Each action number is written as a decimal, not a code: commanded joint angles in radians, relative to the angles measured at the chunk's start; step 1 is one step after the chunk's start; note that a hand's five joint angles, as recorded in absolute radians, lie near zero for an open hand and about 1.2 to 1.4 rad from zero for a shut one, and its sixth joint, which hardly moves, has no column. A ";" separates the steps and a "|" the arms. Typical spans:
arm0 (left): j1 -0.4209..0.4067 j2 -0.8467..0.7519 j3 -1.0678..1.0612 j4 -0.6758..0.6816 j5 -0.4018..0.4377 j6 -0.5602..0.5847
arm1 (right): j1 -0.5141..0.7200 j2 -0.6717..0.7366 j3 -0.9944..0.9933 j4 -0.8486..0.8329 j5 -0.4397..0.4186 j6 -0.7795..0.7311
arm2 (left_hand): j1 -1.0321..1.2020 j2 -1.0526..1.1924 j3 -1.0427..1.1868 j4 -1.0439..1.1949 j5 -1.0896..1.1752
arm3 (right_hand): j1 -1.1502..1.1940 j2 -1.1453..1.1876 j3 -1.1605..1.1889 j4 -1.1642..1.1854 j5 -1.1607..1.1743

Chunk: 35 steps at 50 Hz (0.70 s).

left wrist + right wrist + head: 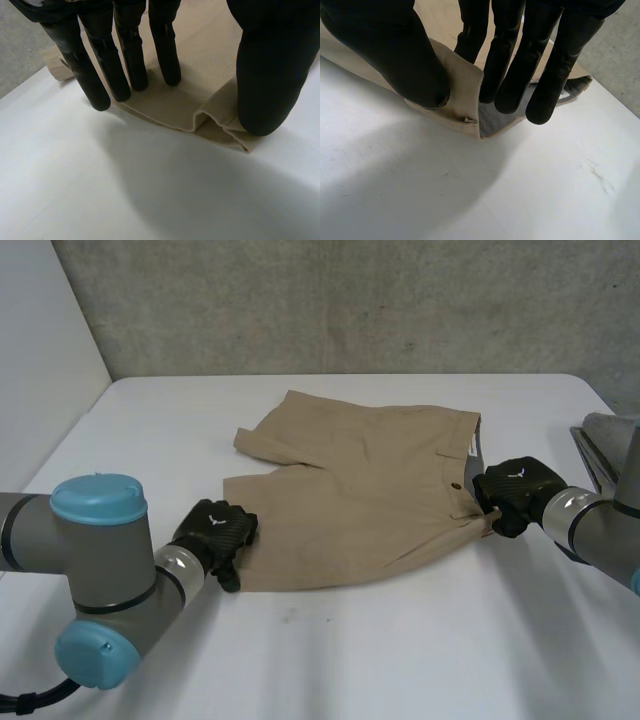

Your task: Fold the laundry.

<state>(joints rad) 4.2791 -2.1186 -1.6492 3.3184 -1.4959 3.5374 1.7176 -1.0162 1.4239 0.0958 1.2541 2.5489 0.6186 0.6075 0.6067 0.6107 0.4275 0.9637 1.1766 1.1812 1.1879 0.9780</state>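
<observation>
Tan shorts [360, 490] lie on the white table [400, 660]. A leg hem corner sits under the left hand [215, 530], its fingers straight and pressing. The right hand [515, 488] pinches the waistband (grey lining showing) between thumb and fingers.

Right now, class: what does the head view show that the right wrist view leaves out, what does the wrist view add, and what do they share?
Head view: the whole pair of tan cloth shorts laid out, with the black left hand at a leg-hem corner. Right wrist view: the grey lining inside the waistband, exposed where thumb and fingers pinch that corner up. Both: the black right hand on the waistband corner, and the white table.
</observation>
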 commanded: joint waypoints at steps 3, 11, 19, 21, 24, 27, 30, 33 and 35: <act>-0.001 -0.014 0.006 0.000 0.013 0.000 | 0.007 0.002 0.006 -0.002 0.001 -0.001 | 0.355 0.366 0.366 0.362 0.371 | 0.433 0.220 0.215 0.208 0.244; -0.005 0.048 0.002 0.000 0.003 -0.008 | 0.001 -0.001 0.007 -0.001 0.004 0.001 | 0.778 0.789 0.790 0.786 0.794 | 0.433 0.220 0.215 0.208 0.244; -0.010 0.166 -0.043 -0.011 -0.001 -0.026 | 0.001 -0.008 0.016 0.015 0.014 -0.004 | 0.778 0.789 0.790 0.786 0.794 | 0.433 0.220 0.215 0.208 0.244; -0.012 0.177 -0.049 -0.016 -0.003 -0.028 | -0.001 -0.028 0.038 0.039 0.013 -0.019 | 0.778 0.789 0.790 0.786 0.794 | 0.433 0.220 0.215 0.208 0.244; -0.013 0.221 -0.079 -0.049 -0.004 -0.015 | -0.001 -0.094 0.073 0.091 0.002 -0.039 | 0.778 0.789 0.790 0.786 0.794 | 0.433 0.220 0.215 0.208 0.244; -0.002 0.299 -0.118 -0.123 -0.001 -0.009 | -0.001 -0.151 0.101 0.133 -0.004 -0.070 | 0.778 0.789 0.790 0.786 0.794 | 0.433 0.220 0.215 0.208 0.244; 0.007 0.371 -0.142 -0.244 0.002 0.015 | -0.003 -0.228 0.142 0.214 -0.005 -0.154 | 0.778 0.789 0.790 0.786 0.794 | 0.433 0.220 0.215 0.208 0.244; 0.019 0.451 -0.167 -0.420 0.005 0.096 | -0.003 -0.306 0.188 0.344 -0.002 -0.287 | 0.778 0.789 0.790 0.786 0.794 | 0.433 0.220 0.215 0.208 0.244; 0.019 0.483 -0.179 -0.500 0.006 0.136 | -0.004 -0.364 0.237 0.463 0.001 -0.391 | 0.778 0.789 0.790 0.786 0.794 | 0.433 0.220 0.215 0.208 0.244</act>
<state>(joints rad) 4.2825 -1.7685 -1.7835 3.1046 -1.4956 3.5511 1.7155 -1.2290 1.5600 0.3058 1.2510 2.3984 1.0997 1.1931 1.1872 1.1979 0.9558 0.9637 1.1766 1.1812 1.1878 0.9780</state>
